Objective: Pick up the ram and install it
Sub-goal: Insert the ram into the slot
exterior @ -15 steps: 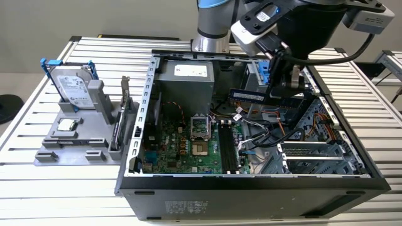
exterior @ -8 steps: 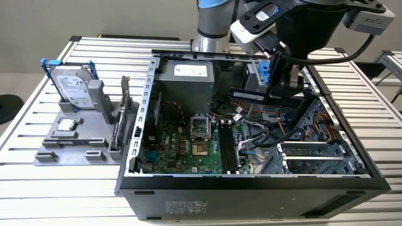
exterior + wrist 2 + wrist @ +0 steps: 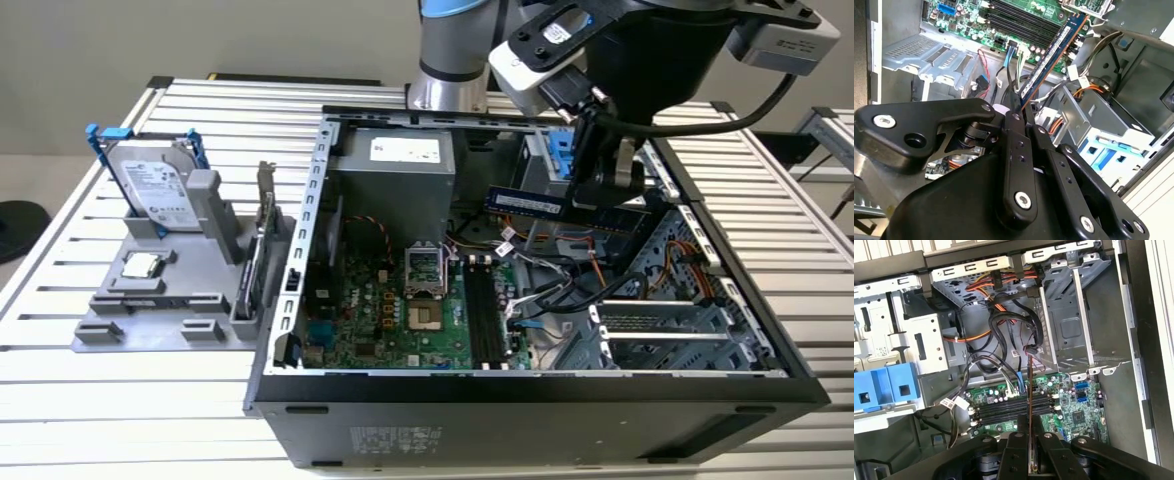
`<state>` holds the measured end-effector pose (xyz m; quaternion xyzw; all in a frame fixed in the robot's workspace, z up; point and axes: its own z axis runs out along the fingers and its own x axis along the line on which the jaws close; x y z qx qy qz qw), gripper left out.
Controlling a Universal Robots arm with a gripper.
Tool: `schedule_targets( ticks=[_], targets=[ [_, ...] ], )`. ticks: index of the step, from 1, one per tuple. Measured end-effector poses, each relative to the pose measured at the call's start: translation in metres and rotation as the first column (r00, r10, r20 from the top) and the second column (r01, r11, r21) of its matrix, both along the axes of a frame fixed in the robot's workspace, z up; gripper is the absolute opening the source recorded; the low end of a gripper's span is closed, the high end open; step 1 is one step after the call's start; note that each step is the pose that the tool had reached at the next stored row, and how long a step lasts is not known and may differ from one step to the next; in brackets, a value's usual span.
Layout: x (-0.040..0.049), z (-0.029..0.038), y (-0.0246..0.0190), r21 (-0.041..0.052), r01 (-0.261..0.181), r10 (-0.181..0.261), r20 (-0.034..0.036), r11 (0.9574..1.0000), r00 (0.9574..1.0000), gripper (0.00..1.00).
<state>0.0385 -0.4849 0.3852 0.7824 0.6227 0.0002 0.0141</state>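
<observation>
Claw [image 3: 1030,442] clamped shut near middle of ram [image 3: 1030,390]; ram held on edge, both ends jutting out past fingertips; ram hangs inside open case [image 3: 534,388], apart from walls; beneath it black slots [image 3: 1004,408] on green board, ram crosswise to them; open room above slots; cables [image 3: 999,340] bunched just beyond, near drive cage; case on slatted table [image 3: 134,400]; drive [image 3: 154,190] in rack at exterior view's left, well apart.
</observation>
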Motion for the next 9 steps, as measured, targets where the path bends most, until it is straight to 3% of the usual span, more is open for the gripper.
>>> schedule_targets(
  ticks=[9],
  targets=[
    [0.0, -0.0001, 0.0, 0.0001, 0.012, -0.012, 0.0, 0.9999, 0.9999, 0.0]
  ],
)
